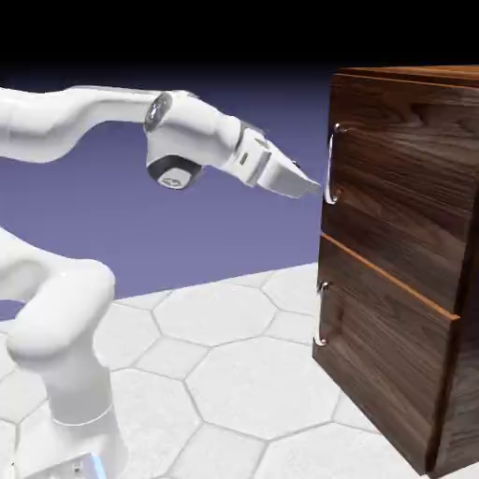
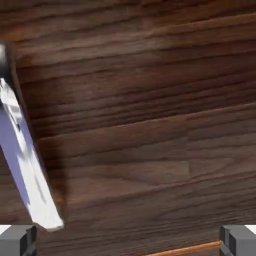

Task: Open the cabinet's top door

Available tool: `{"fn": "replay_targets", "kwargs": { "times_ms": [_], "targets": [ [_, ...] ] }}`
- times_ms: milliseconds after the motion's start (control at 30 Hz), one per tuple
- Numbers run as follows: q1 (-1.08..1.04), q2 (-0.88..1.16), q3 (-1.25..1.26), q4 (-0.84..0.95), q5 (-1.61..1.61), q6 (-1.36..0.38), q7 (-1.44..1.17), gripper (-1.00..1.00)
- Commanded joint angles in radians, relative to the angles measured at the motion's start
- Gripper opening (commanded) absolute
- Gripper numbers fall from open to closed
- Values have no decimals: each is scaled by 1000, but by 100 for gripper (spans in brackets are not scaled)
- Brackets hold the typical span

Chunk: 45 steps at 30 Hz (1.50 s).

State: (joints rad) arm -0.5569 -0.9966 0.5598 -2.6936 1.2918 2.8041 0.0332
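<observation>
The tool [image 1: 313,190] slants downward at the end of the white arm [image 1: 65,122], pointed at the cabinet [image 1: 402,271], its tip right up against the lower end of the silver handle [image 1: 331,164] on the top door [image 1: 402,187]. From the side I cannot tell whether the tip touches the handle or merely sits beside it. In the hand view the two grey fingertips [image 2: 17,240] stand far apart at the bottom corners with nothing between them but wood, so the tool is spread wide and grips nothing. The handle [image 2: 22,160] shows there as a pale, shiny bar slanting down the left side, just above the left fingertip and outside the gap.

The cabinet stands on the floor [image 1: 234,374], a white surface marked in hexagons, at the right of the exterior view. The top door lies flush with the cabinet's front, closed, its handle near the edge facing the arm. A thin orange-brown strip [image 1: 388,276] separates it from the lower panel [image 1: 384,374], which carries its own small silver handle [image 1: 322,313] directly beneath. The same strip glints at the bottom of the hand view.
</observation>
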Motion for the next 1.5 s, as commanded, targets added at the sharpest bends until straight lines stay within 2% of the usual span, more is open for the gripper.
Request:
{"fn": "replay_targets", "kwargs": {
  "times_ms": [0,900,1067,1100,1167,1467],
  "targets": [
    [-19,-14,19,4,44,-8,-24,0],
    [-517,-388,509,106,1174,-212,-643,0],
    [-680,-349,577,236,1239,-241,-660,0],
    [-680,-349,577,236,1239,-241,-660,-100],
    [-653,-351,555,200,1234,-278,-675,-100],
    [-454,-367,276,-104,1074,-655,-786,-100]
  ]
}}
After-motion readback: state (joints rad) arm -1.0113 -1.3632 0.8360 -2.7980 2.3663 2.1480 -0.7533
